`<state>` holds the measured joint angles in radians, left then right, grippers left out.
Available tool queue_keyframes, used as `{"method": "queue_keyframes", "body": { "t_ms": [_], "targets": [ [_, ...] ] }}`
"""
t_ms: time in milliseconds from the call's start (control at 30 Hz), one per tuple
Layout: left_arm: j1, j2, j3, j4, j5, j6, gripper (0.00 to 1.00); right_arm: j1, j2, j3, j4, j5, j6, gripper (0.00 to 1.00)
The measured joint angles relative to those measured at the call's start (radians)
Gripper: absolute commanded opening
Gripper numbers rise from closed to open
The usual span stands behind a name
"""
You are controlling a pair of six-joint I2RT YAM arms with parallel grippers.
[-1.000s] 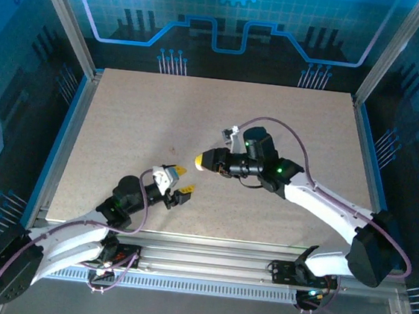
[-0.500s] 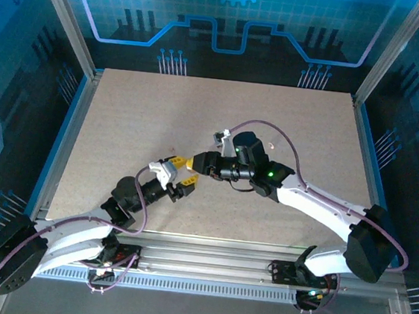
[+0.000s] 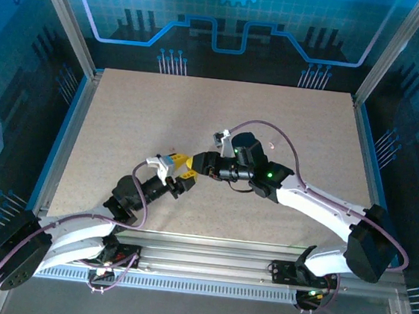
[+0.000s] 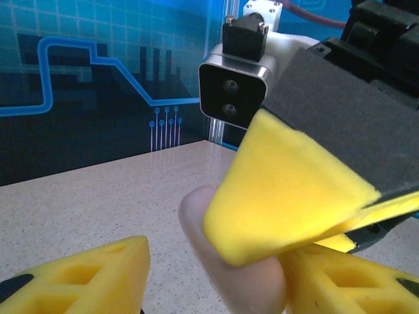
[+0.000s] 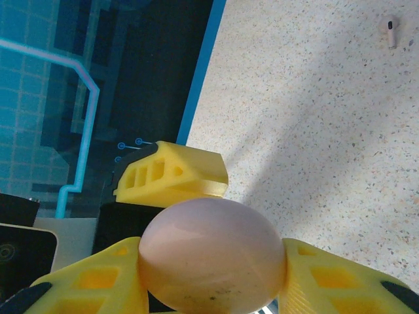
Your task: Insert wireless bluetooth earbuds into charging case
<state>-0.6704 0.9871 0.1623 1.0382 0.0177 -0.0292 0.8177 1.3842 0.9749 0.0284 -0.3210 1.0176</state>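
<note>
The charging case is a smooth, pale pinkish-white rounded shell, closed. My right gripper is shut on it, a yellow finger pressing each side. In the top view the right gripper meets my left gripper at the table's middle. In the left wrist view the case sits between the spread fingers of my open left gripper, partly covered by a right finger. It lies close to the left gripper's right-hand finger, with a gap on the other side. One small white stemmed earbud lies on the table, also seen from above as the earbud.
The speckled beige table is bordered by aluminium rails and blue panels. The right arm's cable loops above the tabletop near the earbud. The right wrist camera housing hangs close in front of the left wrist.
The right gripper carried the case leftward, then held. The left gripper rose and reached forward until its open fingers came round the case.
</note>
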Motion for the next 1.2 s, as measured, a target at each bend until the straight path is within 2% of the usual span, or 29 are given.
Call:
{"method": "queue_keyframes", "body": {
  "t_ms": [100, 267, 500, 567, 633, 700, 967, 1200],
  "targets": [
    [0.000, -0.007, 0.002, 0.000, 0.000, -0.006, 0.52, 0.000, 0.000, 0.000, 0.000, 0.000, 0.000, 0.45],
    [0.000, -0.008, 0.005, -0.002, 0.006, -0.021, 0.42, 0.002, 0.002, 0.000, 0.011, 0.000, 0.000, 0.45],
    [0.000, -0.011, 0.007, -0.012, 0.031, -0.021, 0.22, 0.002, 0.004, 0.000, 0.017, 0.011, -0.011, 0.51],
    [0.000, -0.012, 0.010, -0.021, 0.035, -0.018, 0.20, 0.002, 0.004, 0.000, 0.017, 0.018, -0.020, 0.59],
    [0.000, -0.013, 0.018, -0.037, 0.053, -0.016, 0.17, 0.002, 0.002, 0.001, 0.010, 0.026, -0.038, 0.71],
    [0.000, -0.017, 0.028, -0.054, 0.069, -0.013, 0.16, 0.005, -0.006, 0.002, -0.009, 0.040, -0.063, 0.76],
    [0.000, -0.080, 0.039, -0.119, 0.108, 0.019, 0.14, -0.016, -0.165, 0.000, -0.085, 0.103, -0.312, 0.78],
    [0.000, -0.122, 0.039, -0.153, 0.198, 0.039, 0.14, -0.106, -0.311, -0.056, -0.084, -0.002, -0.679, 0.65]
  ]
}}
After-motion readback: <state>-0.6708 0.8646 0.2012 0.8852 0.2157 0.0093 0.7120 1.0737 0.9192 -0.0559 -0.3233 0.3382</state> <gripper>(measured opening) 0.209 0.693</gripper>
